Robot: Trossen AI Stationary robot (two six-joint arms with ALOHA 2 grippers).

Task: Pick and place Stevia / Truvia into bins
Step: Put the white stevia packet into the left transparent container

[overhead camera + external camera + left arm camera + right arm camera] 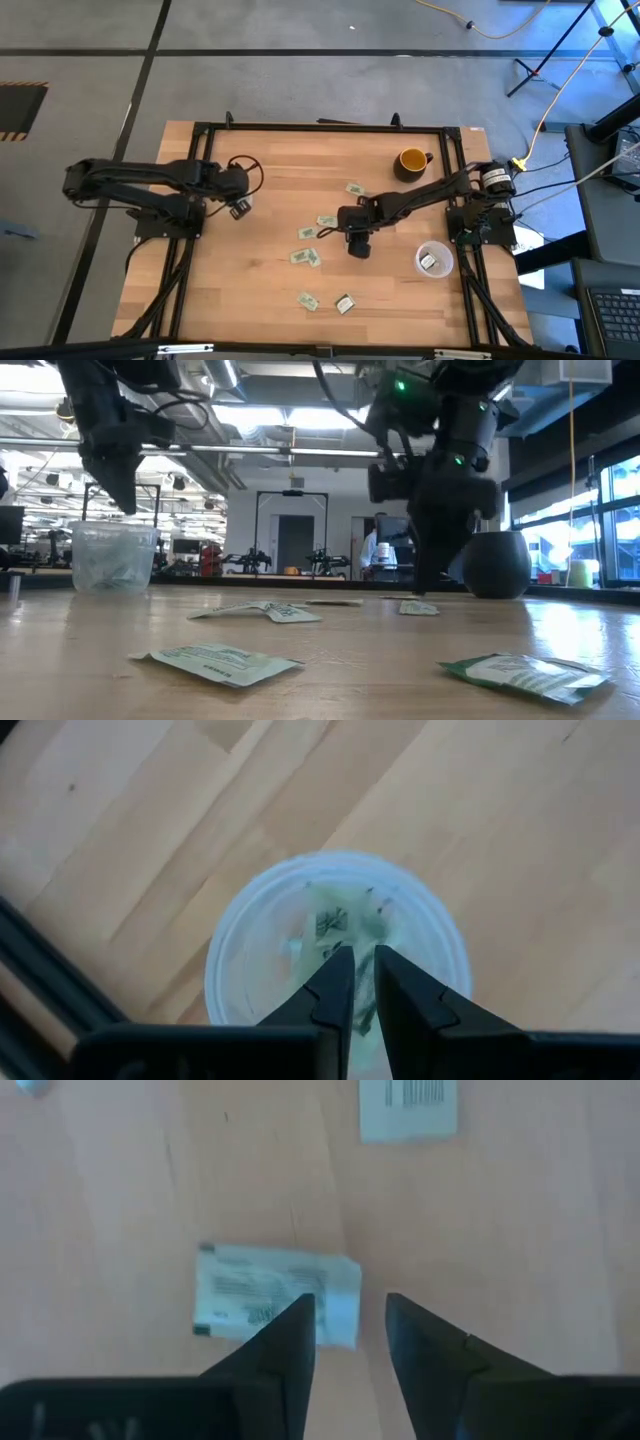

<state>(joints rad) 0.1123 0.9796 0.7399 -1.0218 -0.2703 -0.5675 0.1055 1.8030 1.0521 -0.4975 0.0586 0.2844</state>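
Several pale green and white packets (307, 256) lie flat on the wooden table (230, 290). My left gripper (238, 208) hangs over a clear cup (335, 935) that holds packets; its fingers (363, 982) stand a narrow gap apart with nothing between them. That cup also shows in the low view (112, 555). My right gripper (357, 245) is open and low over the table. Its fingers (350, 1325) stand on either side of one end of a packet (265, 1292) without closing on it. A second clear cup (434, 260) with packets stands at the near right.
A yellow-orange mug (411, 160) stands at the far right and shows dark in the low view (497, 565). Another packet, barcode side up (408, 1108), lies beyond my right gripper. Two packets (345, 304) lie near the front edge. A black frame (320, 127) runs around the table.
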